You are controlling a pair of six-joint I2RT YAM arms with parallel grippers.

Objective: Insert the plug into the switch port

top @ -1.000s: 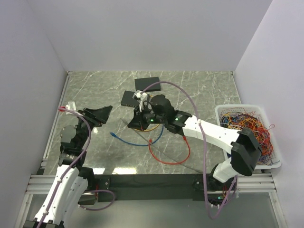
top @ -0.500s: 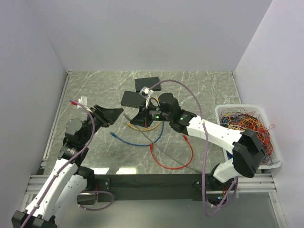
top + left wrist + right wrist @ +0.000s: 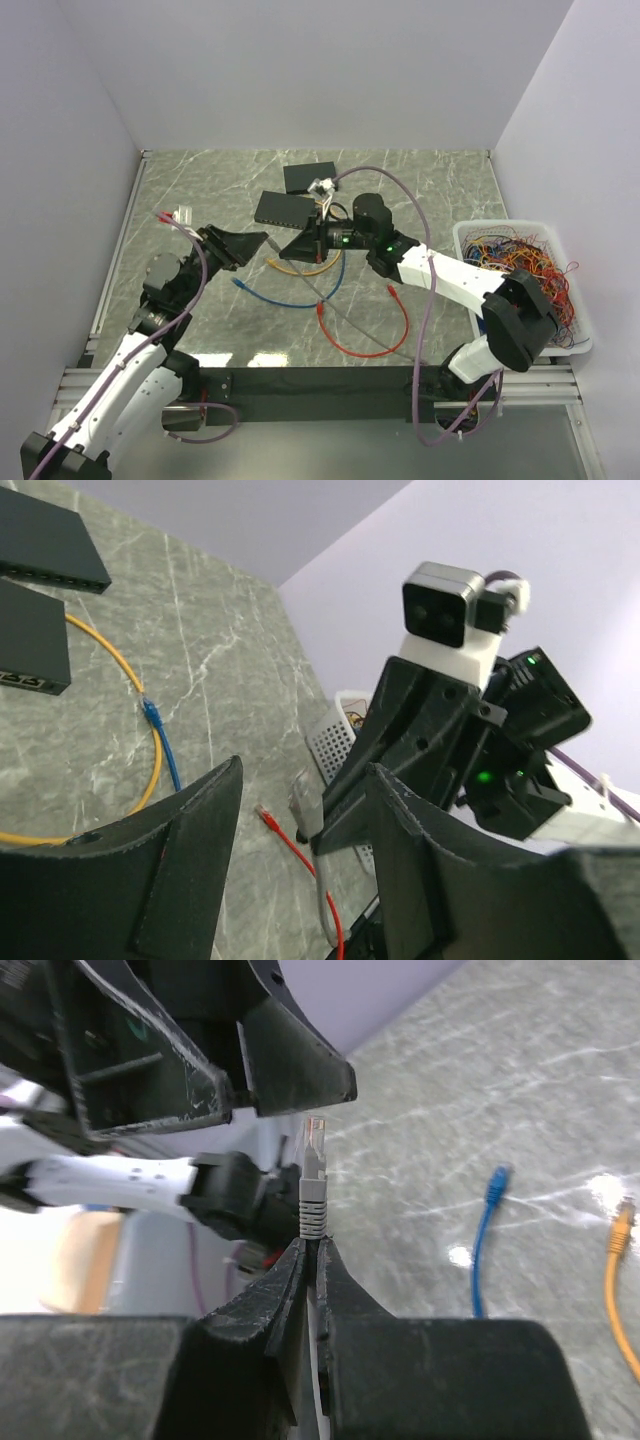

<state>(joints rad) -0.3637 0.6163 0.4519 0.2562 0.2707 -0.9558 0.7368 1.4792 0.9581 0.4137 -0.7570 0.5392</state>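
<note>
This is a robotics lab test cell: plain pale walls (image 3: 300, 70) box in a marble-patterned desk (image 3: 440, 190) edged with aluminium framing (image 3: 75, 385), with the left arm (image 3: 115, 385) and right arm (image 3: 450, 280) bolted at its near edge. Network switches (image 3: 283, 208) lie on the desk, and a white basket (image 3: 500, 223) holds tangled cables (image 3: 520, 265).

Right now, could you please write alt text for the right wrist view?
The right gripper pinches a grey cable below its plug, which points toward the open left gripper. A blue cable lies on the table.

Pale walls (image 3: 330, 70), grey marble tabletop (image 3: 440, 190)
</note>
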